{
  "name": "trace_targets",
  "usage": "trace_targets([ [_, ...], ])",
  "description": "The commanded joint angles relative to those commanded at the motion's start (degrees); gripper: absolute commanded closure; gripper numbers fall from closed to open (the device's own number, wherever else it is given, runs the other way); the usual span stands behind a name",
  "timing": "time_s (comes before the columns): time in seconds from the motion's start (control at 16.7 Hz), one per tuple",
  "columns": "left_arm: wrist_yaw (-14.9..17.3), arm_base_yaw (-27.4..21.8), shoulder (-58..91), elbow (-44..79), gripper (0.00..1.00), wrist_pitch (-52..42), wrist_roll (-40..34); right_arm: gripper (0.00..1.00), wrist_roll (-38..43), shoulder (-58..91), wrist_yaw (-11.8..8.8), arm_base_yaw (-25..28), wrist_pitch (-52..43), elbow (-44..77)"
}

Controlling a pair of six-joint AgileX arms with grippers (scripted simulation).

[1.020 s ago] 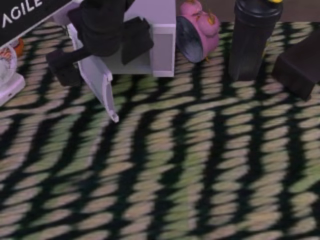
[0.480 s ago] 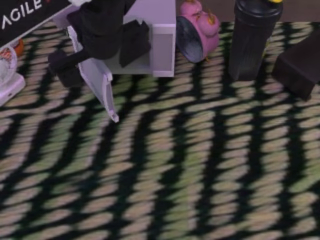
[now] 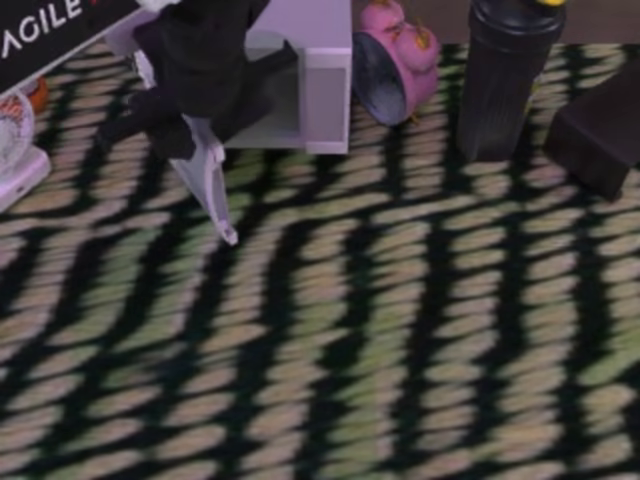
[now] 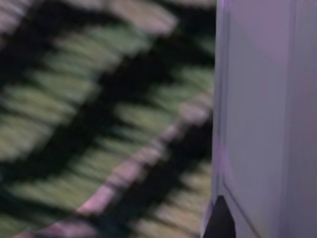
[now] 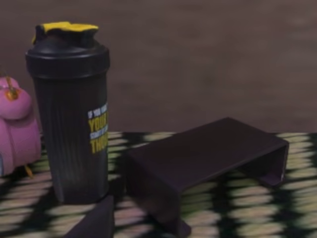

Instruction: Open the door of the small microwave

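The door (image 3: pixel 205 175) of the small microwave (image 3: pixel 300 80), at the worktop's far left, stands swung outward, with the left tool (image 3: pixel 190 110) against its hinge end, its grip unclear.

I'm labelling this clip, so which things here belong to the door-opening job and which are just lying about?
Job:
- small microwave
- door, swung open
- left hand, at the door

Lying about:
- pink alarm clock
- black shaker bottle
- dark stand
- white object at the table's left edge
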Motion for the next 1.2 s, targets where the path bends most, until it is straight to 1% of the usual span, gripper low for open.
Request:
trace_targets([
  [0.12, 0.0, 0.0, 0.0, 0.0, 0.98, 0.0, 0.0, 0.0, 0.0, 0.0, 0.0, 0.0, 0.0, 0.0],
  [0.18, 0.0, 0.0, 0.0, 0.0, 1.0, 0.0, 0.0, 0.0, 0.0, 0.0, 0.0, 0.0, 0.0, 0.0],
  [0.66, 0.03, -0.22, 0.04, 0.0, 1.0, 0.05, -0.01, 0.0, 0.0, 0.0, 0.0, 0.0, 0.0, 0.0],
  [0.78, 0.64, 0.05, 0.57, 0.9, 1.0, -0.85, 0.15, 0.0, 0.0, 0.0, 0.0, 0.0, 0.0, 0.0],
  [0.96, 3.81, 1.36, 3.32, 6.58, 1.0, -5.84, 0.88, 0.0, 0.0, 0.0, 0.0, 0.0, 0.0, 0.0],
  [1.2, 10.22, 3.62, 8.19, 17.89, 1.0, -15.17, 2.98, 0.0, 0.0, 0.0, 0.0, 0.0, 0.0, 0.0],
])
